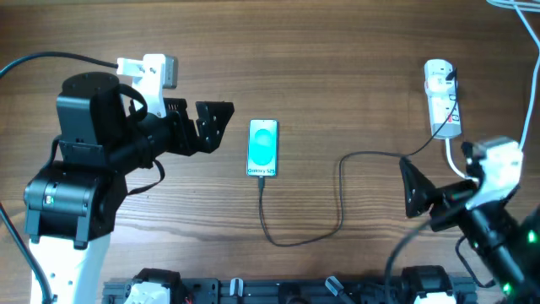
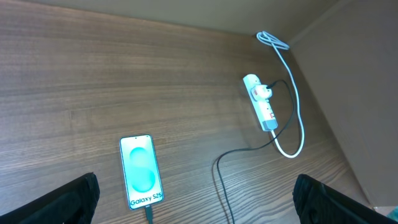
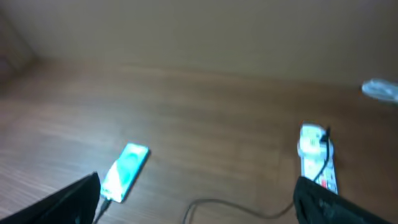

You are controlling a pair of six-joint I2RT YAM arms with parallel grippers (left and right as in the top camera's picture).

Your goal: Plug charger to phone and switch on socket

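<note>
The phone (image 1: 262,148) lies flat mid-table, its turquoise screen lit; it also shows in the left wrist view (image 2: 142,172) and the right wrist view (image 3: 125,171). The charger, a thin black cable (image 1: 341,194), meets the phone's bottom edge, loops toward the front and runs right to the socket (image 1: 441,97). The cable (image 2: 221,180) and the socket (image 2: 261,106) show in the left wrist view, and again in the right wrist view: cable (image 3: 227,203), socket (image 3: 317,155). My left gripper (image 1: 221,127) is open and empty, left of the phone. My right gripper (image 1: 413,192) is open and empty, in front of the socket.
A thick white lead (image 1: 460,160) curves from the socket's near end toward the right edge, and its far part (image 2: 272,40) lies at the back right corner. A wall (image 2: 348,93) borders the table on the right.
</note>
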